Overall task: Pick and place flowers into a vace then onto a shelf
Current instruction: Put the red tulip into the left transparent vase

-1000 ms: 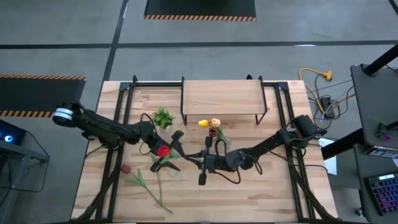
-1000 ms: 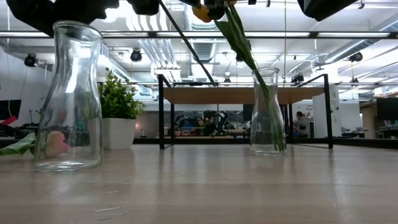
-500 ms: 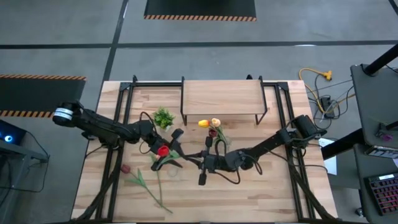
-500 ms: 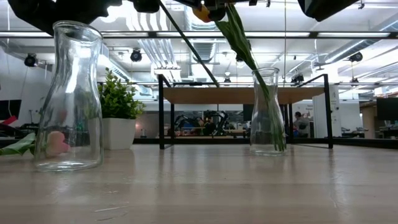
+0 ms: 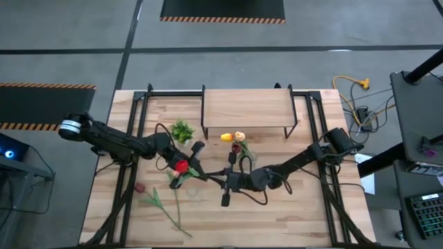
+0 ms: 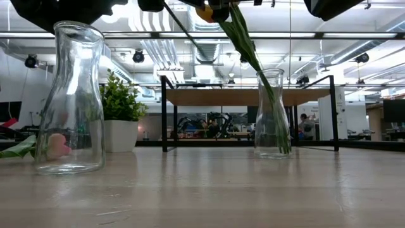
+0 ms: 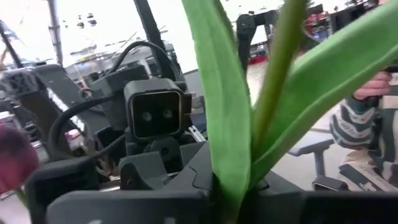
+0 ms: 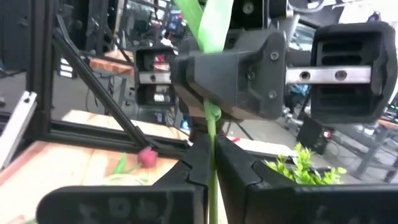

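The red tulip hangs above the table's middle, its stem pinched by both the left gripper and the right gripper, each clamped shut, so the right should release before the left carries it to the empty vase.
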Tool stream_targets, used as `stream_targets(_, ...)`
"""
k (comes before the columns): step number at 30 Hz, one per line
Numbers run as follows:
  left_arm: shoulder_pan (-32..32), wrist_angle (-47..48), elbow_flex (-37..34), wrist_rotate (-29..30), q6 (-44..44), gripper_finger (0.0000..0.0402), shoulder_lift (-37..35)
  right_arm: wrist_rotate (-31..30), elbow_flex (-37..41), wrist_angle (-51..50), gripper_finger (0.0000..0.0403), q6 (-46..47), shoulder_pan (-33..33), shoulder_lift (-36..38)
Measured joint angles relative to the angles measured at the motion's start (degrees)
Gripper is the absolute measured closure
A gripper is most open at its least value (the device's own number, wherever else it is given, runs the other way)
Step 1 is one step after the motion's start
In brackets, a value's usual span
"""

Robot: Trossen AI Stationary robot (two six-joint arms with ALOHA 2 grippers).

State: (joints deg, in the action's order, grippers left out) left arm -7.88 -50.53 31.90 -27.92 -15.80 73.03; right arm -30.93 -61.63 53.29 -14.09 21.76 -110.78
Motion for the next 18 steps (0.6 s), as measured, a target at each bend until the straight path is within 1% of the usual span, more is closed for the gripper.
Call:
stream_targets(2,0.0,-0.4,0.0,1.4,0.1,0.0400,0.0,-0.8,0.0,-1.0,0.0375,-0.4,0.1,0.0)
stream_targets(5,-0.1,-0.5,0.1,2.1,1.0,0.0401,-0.1,-1.0,0.0,-2.0,0.0346,-0.8,0.2,0.0)
stream_targets(11,0.0,-0.4,0.1,2.5,4.6,0.0401,-1.8,-1.3,0.0,-2.7,0.0270,-0.2,0.5,0.0)
stream_targets(14,0.0,0.6,0.1,2.5,6.8,0.0401,-3.4,-4.8,0.0,-3.6,0.0237,0.7,1.1,0.0)
stream_targets(18,0.0,3.2,0.1,2.6,7.1,0.0401,-5.8,-10.0,0.0,-5.2,0.0210,0.2,2.4,0.1)
